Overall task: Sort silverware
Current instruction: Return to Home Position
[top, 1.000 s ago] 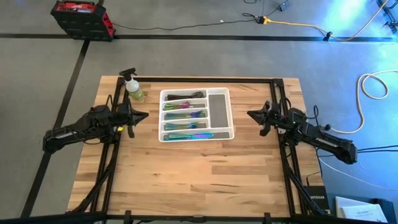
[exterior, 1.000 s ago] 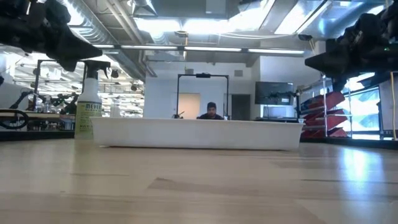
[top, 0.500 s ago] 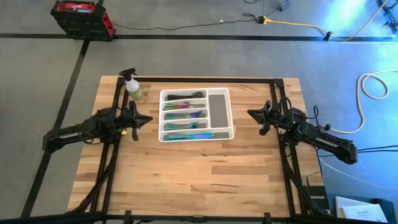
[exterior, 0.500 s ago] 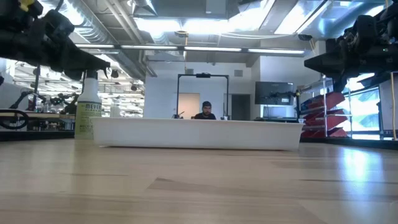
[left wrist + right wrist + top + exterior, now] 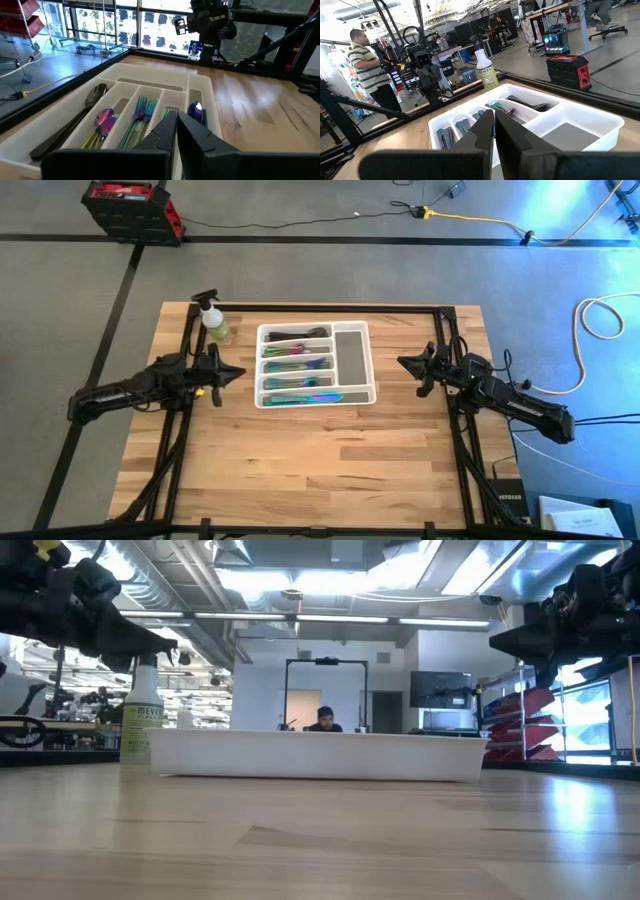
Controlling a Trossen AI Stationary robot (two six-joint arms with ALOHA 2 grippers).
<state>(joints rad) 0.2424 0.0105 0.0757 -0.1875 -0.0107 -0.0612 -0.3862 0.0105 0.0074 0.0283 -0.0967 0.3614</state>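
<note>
The table is pale wood in glued strips, smooth with a soft satin sheen. The tray is white plastic, smooth and matt. The silverware is polished metal, glossy and iridescent; one dark spoon shines duller. The spray bottle is translucent plastic with a paper-like label.

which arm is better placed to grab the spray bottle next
Left, probably. The left gripper hangs shut and empty by the tray's left edge, on the bottle's side of the table. The right gripper sits beyond the tray and would have to reach across it.
</note>
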